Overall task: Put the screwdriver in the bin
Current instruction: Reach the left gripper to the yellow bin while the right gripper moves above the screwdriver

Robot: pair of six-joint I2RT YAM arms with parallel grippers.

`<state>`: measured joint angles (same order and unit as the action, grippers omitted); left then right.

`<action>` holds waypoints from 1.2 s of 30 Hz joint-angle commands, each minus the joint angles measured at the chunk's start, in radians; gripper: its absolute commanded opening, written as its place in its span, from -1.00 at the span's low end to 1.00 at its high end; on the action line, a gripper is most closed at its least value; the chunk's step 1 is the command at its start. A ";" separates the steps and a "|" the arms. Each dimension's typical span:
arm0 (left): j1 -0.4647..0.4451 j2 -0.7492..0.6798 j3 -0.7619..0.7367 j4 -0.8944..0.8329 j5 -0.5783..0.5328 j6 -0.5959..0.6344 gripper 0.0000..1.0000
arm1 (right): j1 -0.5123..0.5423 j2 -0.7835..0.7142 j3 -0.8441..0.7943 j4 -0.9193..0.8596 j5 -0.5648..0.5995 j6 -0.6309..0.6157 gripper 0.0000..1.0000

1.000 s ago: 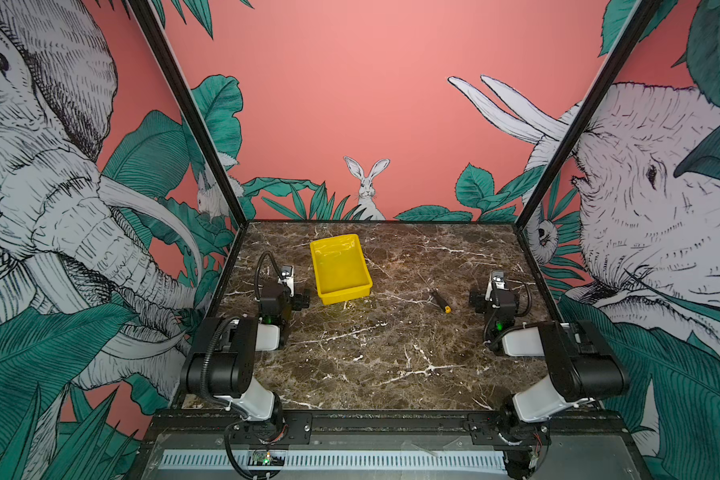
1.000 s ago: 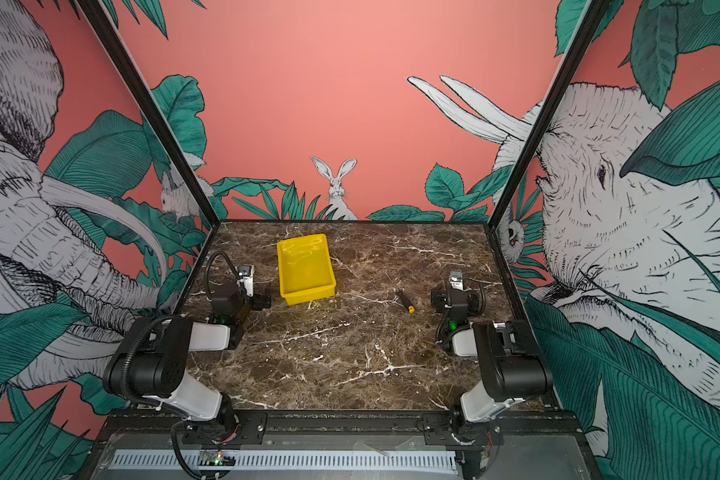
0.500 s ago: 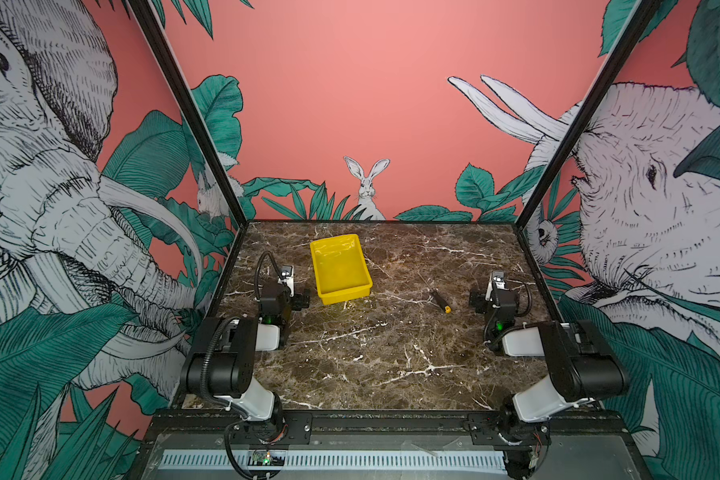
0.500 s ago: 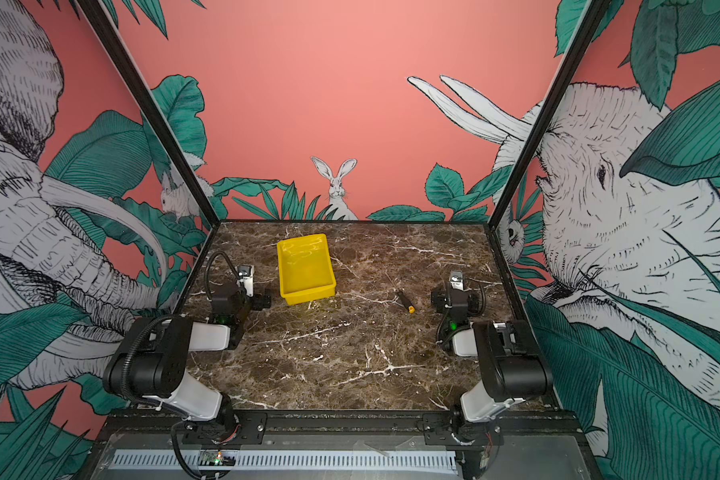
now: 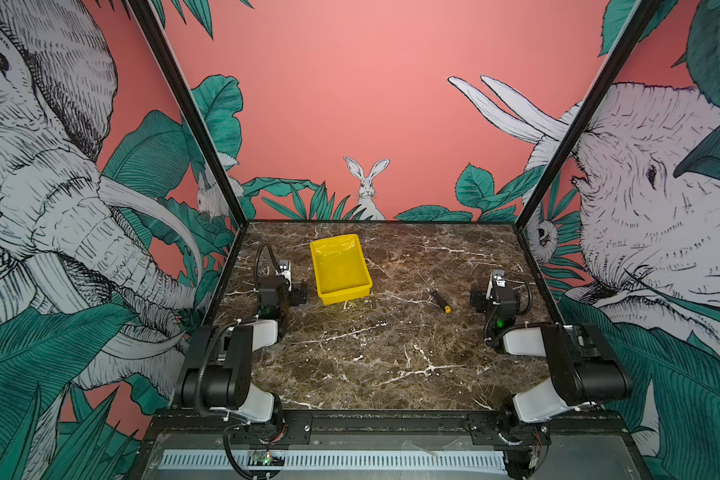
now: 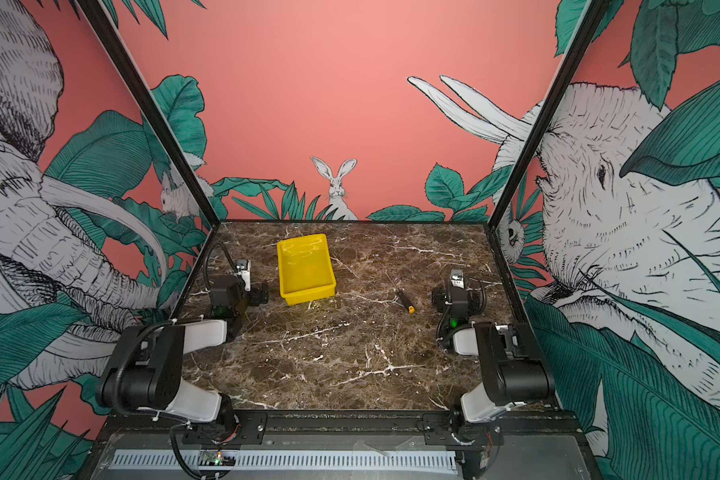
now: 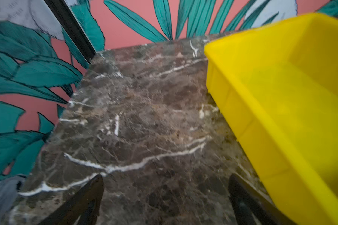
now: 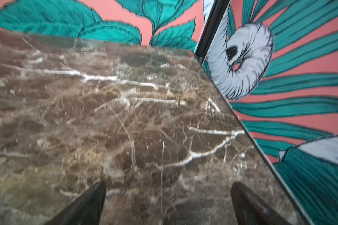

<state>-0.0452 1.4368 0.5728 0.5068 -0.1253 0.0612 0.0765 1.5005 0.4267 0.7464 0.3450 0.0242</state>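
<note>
Bright, even light fills both sharp top views, leaving pale glare on the glossy floor of the bin (image 5: 339, 266) and a yellow tint on the table (image 5: 391, 353) just beside its near wall, while both wrist views are soft and smeared, the bin's rim blurred.

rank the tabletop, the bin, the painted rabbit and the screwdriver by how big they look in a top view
1. tabletop, by far the largest
2. bin
3. painted rabbit, looks much smaller than the bin; it is farther from the camera
4. screwdriver, clearly the smallest
</note>
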 commanded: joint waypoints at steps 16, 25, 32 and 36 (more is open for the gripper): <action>-0.131 -0.093 0.673 -1.176 -0.071 -0.495 0.99 | 0.158 -0.307 0.564 -1.106 -0.261 0.213 0.98; -0.206 -0.001 0.665 -1.273 -0.050 -0.604 0.95 | 0.229 -0.337 0.539 -1.238 -0.381 0.292 0.89; -0.206 0.042 0.610 -1.215 -0.030 -0.618 0.75 | 0.230 -0.330 0.503 -1.272 -0.419 0.286 0.81; -0.206 0.117 0.647 -1.199 0.005 -0.611 0.65 | 0.230 -0.353 0.471 -1.267 -0.429 0.303 0.80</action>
<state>-0.2520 1.5146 1.2022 -0.6968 -0.1444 -0.5327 0.3038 1.1702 0.9180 -0.5064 -0.0647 0.3073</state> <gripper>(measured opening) 0.830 0.900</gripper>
